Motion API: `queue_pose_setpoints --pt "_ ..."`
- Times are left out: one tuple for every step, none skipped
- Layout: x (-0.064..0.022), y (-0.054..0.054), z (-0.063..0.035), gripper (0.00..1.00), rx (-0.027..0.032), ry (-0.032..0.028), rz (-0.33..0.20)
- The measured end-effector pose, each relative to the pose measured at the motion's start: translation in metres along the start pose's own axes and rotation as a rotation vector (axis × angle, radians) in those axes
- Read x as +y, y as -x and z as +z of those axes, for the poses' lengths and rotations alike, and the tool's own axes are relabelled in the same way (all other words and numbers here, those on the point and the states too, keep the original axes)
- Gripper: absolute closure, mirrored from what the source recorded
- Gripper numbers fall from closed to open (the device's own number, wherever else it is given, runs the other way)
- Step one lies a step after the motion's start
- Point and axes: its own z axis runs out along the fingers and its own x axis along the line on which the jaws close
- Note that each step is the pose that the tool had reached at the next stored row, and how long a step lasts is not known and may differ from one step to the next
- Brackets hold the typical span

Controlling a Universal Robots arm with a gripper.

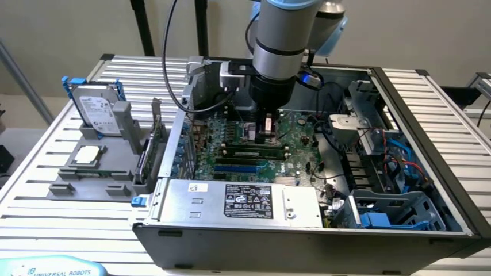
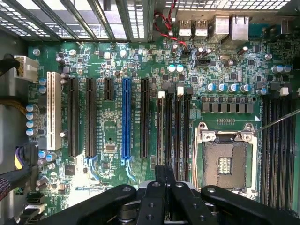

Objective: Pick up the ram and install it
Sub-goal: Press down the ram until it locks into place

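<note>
One arm, exterior view: gripper (image 1: 267,137) low over motherboard (image 1: 295,129), mid-frame; ram (image 1: 249,153) lying along a black slot just below it, apparently seated. Wrist view: fingers (image 2: 159,177) drawn together, nothing seen between, facing memory slots (image 2: 173,126). Step judged: seating. Next move calls for even downward pressure, latches checked.

Bright, even light — mild glare on the slatted table (image 1: 429,109), soft shadows.
</note>
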Motion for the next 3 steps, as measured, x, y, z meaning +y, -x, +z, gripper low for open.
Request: queue_pose_setpoints --pt "0.0 0.0 0.0 0.89 0.0 0.0 0.0" --pt "0.0 0.0 0.0 0.89 0.0 0.0 0.0" --pt "0.0 0.0 0.0 0.89 0.0001 0.0001 0.0"
